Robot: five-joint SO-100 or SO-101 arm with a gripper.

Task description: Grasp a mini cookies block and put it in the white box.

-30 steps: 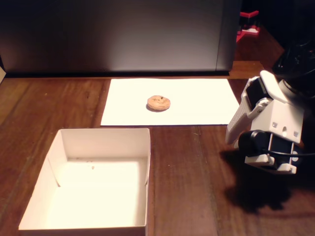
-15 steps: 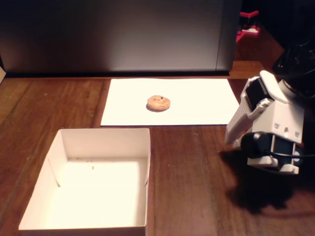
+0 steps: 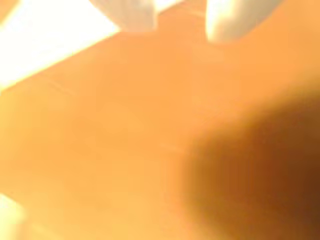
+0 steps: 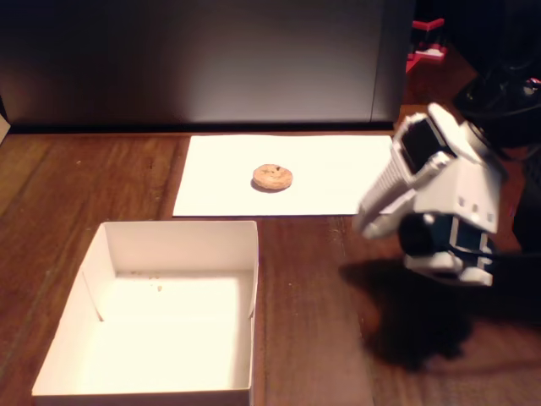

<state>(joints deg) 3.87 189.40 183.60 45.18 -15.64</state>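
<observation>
Fixed view shows the cookie (image 4: 272, 177) lying flat on the white paper sheet (image 4: 338, 173) just behind the empty white box (image 4: 169, 241) — free to be picked — while the gripper (image 4: 372, 222), right of the sheet, holds nothing, its opening not clear.

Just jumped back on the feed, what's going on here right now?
The arm's gripper is at the right of the fixed view, above the wooden table, holding nothing. The mini cookies block lies untouched on the white paper sheet. The white box in front holds only a few crumbs. The wrist view is too blurred to show more than two finger tips apart.
</observation>
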